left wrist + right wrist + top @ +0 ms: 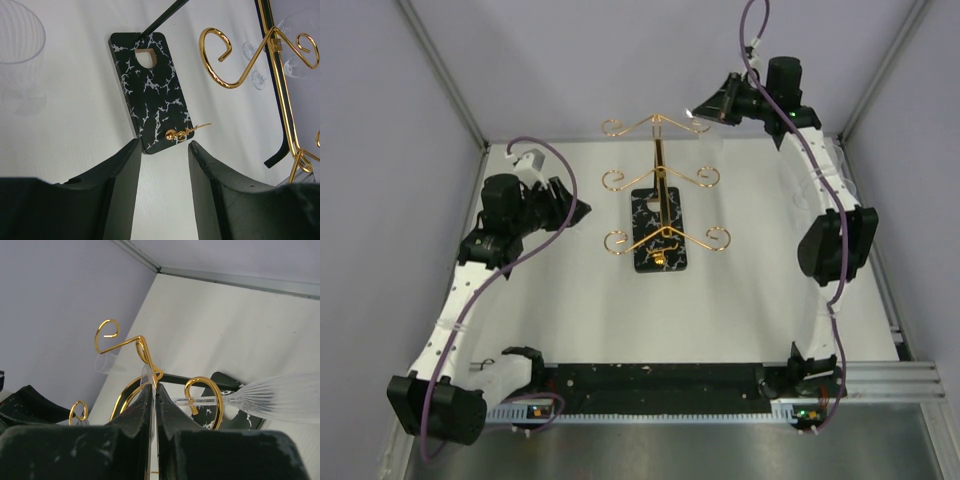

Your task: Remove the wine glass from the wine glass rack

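Pressed almost together, the jaws of the right gripper (152, 390) pinch the thin clear foot of the wine glass (280, 400). Its stem runs sideways across a gold scroll of the wine glass rack (142, 347) and out to the ribbed bowl, which hangs over bare white table. From above, this gripper sits at the right end of the rack's far arm, close to where the table (570, 300) meets the grey back wall. The glass itself is too faint to make out in that view.

The rack's black, white-veined base (150, 90) lies flat near the middle of the table, with open surface on every side of it.

Spread apart and holding nothing, the jaws of the left gripper (162, 142) frame the near short edge of the base without touching it. In the top view, this gripper floats just left of the rack, a strip of bare table between them. Another clear ribbed glass (17, 45) shows at the upper left of the left wrist view, well apart from the base.
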Robot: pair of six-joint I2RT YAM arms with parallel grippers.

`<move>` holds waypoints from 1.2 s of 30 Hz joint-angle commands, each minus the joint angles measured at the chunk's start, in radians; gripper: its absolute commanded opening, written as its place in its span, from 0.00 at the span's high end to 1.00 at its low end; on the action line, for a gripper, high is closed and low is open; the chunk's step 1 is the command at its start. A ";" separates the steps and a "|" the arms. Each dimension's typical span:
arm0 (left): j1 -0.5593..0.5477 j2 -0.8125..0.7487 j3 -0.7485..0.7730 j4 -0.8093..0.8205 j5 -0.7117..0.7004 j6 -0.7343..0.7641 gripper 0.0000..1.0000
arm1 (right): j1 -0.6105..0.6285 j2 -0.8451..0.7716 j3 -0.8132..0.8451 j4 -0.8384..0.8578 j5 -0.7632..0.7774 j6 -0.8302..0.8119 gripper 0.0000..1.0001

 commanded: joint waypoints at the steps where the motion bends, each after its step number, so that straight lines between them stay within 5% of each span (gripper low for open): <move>1: 0.000 -0.010 -0.002 0.042 -0.005 0.012 0.51 | 0.000 -0.102 -0.009 0.010 0.003 0.009 1.00; 15: 0.000 -0.019 -0.001 0.038 -0.008 0.016 0.52 | 0.000 -0.168 -0.072 -0.029 0.027 -0.008 1.00; 36: 0.000 -0.018 -0.007 0.041 0.001 0.013 0.52 | 0.063 -0.059 -0.061 0.270 -0.020 0.212 1.00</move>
